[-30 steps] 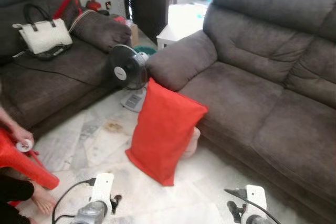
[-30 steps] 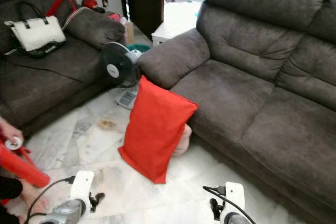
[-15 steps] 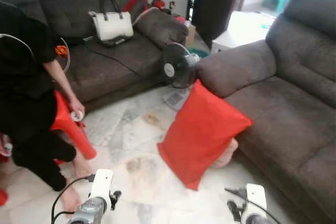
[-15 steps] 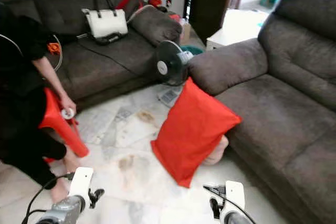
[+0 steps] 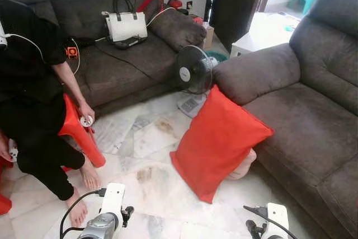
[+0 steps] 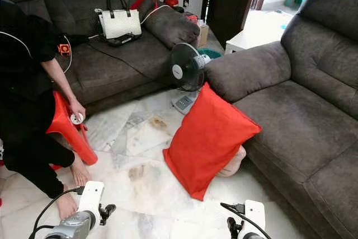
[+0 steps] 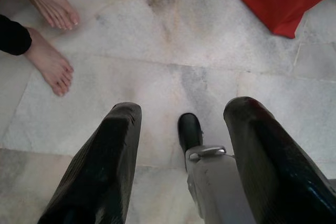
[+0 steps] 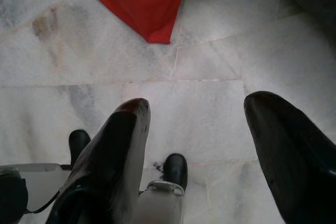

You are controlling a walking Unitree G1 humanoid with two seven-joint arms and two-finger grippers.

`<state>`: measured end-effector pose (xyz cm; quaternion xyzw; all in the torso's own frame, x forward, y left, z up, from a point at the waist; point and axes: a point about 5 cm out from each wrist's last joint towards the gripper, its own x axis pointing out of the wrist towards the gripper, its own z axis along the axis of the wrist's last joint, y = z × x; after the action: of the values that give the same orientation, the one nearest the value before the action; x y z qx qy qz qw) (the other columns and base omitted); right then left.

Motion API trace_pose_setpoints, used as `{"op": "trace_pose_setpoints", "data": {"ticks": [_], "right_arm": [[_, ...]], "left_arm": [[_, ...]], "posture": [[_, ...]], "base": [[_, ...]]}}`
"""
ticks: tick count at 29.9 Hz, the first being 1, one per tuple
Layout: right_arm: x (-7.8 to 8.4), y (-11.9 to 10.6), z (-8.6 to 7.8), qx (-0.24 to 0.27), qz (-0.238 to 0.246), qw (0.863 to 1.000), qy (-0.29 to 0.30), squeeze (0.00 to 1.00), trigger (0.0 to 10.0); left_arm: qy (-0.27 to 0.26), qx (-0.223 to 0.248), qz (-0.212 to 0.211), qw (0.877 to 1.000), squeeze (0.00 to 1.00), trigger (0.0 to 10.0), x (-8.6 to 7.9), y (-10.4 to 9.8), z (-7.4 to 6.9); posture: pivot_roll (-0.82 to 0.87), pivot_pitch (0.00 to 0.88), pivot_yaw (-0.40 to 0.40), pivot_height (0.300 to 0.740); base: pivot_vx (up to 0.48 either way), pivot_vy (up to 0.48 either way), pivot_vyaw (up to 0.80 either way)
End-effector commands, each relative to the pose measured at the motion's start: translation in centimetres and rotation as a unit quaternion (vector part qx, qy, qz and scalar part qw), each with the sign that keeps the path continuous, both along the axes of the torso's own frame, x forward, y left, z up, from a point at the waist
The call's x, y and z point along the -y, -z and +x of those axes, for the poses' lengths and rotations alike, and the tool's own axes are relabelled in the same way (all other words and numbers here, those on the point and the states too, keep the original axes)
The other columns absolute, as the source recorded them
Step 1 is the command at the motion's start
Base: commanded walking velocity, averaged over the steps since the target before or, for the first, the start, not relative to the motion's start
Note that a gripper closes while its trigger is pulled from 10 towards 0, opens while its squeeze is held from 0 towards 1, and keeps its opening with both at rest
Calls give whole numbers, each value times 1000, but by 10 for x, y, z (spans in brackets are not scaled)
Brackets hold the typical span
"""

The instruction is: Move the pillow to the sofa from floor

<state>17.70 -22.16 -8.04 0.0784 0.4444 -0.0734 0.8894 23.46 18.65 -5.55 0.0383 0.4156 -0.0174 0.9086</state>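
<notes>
The sofa (image 5: 313, 116) lies ahead and right of both hands. The pillow (image 5: 221, 141) leans against it on the floor (image 5: 151, 177), just ahead. Left hand (image 7: 181, 124) and right hand (image 8: 197, 124) hang wide, empty; close on opposite pillow edges.
</notes>
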Motion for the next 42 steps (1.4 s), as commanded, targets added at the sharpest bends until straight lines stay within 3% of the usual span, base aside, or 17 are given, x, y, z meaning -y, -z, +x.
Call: {"op": "trace_pose_setpoints", "data": {"ticks": [1, 16, 42], "right_arm": [[1, -1, 2, 2, 0, 1000, 3, 0, 10000], [0, -1, 2, 3, 2, 1000, 0, 0, 10000], [-1, -1, 2, 2, 3, 1000, -3, 0, 10000]], "left_arm": [[-3, -11, 2, 1000, 0, 10000, -1, 2, -2], [0, -11, 2, 1000, 0, 10000, -2, 1, -2], [2, -10, 1, 1000, 0, 10000, -3, 1, -2]], "posture": [[73, 0, -36, 740], [75, 0, -34, 740], [76, 0, -33, 740]], "base": [[251, 0, 0], [288, 0, 0], [0, 36, 0]]}}
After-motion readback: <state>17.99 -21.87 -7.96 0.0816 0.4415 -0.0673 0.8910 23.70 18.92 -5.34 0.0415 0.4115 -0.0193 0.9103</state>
